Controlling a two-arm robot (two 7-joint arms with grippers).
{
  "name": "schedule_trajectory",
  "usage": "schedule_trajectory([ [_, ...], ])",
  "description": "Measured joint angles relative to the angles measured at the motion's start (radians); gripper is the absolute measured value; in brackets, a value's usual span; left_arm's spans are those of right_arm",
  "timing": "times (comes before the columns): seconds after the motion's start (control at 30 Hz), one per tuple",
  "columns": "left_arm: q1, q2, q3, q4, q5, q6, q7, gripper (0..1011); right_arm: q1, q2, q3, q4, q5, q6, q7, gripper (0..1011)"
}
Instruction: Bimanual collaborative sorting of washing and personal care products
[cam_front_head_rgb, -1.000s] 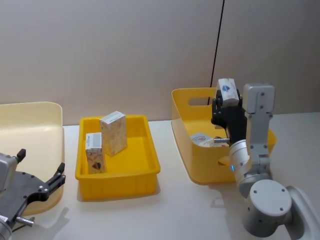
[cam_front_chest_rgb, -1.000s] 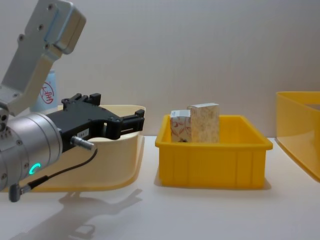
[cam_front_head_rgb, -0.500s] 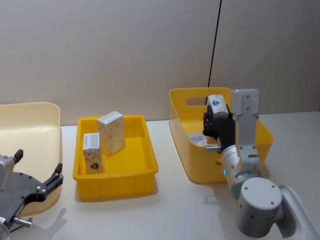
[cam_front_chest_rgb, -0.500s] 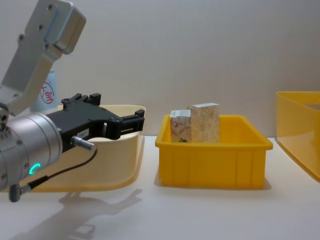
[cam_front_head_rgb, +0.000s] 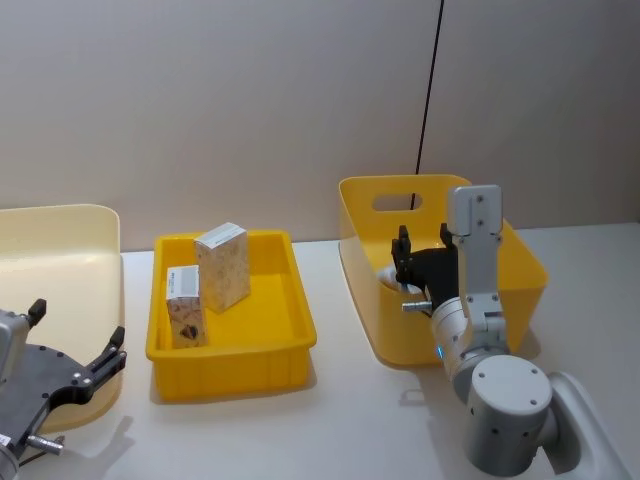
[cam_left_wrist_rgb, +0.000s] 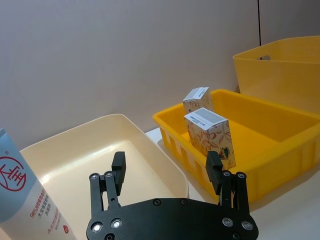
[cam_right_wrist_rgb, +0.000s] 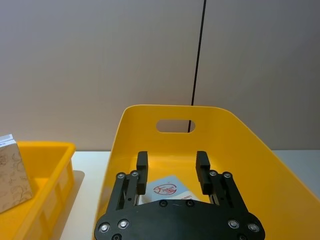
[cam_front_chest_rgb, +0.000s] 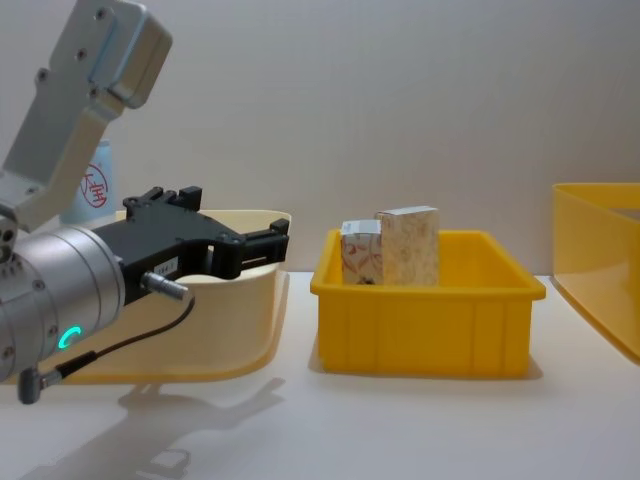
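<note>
Two small patterned cartons (cam_front_head_rgb: 225, 265) (cam_front_head_rgb: 185, 312) stand upright in the shallow yellow tray (cam_front_head_rgb: 290, 355); they also appear as cartons (cam_left_wrist_rgb: 210, 135) (cam_left_wrist_rgb: 197, 100) in the left wrist view. A pale-blue tube (cam_left_wrist_rgb: 20, 200) with a red logo stands in the cream bin (cam_left_wrist_rgb: 75, 155). My left gripper (cam_front_head_rgb: 78, 324) hovers open and empty at that bin's near edge. My right gripper (cam_front_head_rgb: 422, 245) is low inside the tall yellow bin (cam_front_head_rgb: 380, 200), open (cam_right_wrist_rgb: 172, 160) with nothing between its fingers. A pale product with a red round logo (cam_right_wrist_rgb: 167, 189) lies flat on the bin floor just beyond it.
The three containers stand in a row across the white table: cream bin (cam_front_chest_rgb: 250, 300) left, shallow tray (cam_front_chest_rgb: 430, 320) middle, tall yellow bin (cam_front_chest_rgb: 590, 230) right. A black cable (cam_front_head_rgb: 428, 100) hangs down the wall behind the tall bin. Bare table lies in front of the containers.
My right gripper has come down into the tall yellow bin, and the white item it held up between its fingers is no longer in its grip. The left arm has not moved.
</note>
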Motion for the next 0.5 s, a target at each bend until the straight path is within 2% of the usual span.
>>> schedule_trajectory([
  [0.1, 0.0, 0.0, 0.0, 0.0, 0.0, 0.0, 0.0, 999, 0.001, -0.002, 0.0, 0.004, 0.0, 0.006, 0.001, 661],
  [0.17, 0.0, 0.0, 0.0, 0.0, 0.0, 0.0, 0.0, 1000, 0.002, -0.002, 0.0, 0.005, 0.0, 0.008, 0.002, 680],
  [0.23, 0.0, 0.0, 0.0, 0.0, 0.0, 0.0, 0.0, 1000, 0.003, -0.003, 0.0, 0.006, 0.0, 0.01, 0.002, 773],
  [0.5, 0.0, 0.0, 0.0, 0.0, 0.0, 0.0, 0.0, 999, 0.004, -0.005, 0.0, 0.01, 0.0, 0.015, 0.004, 979],
])
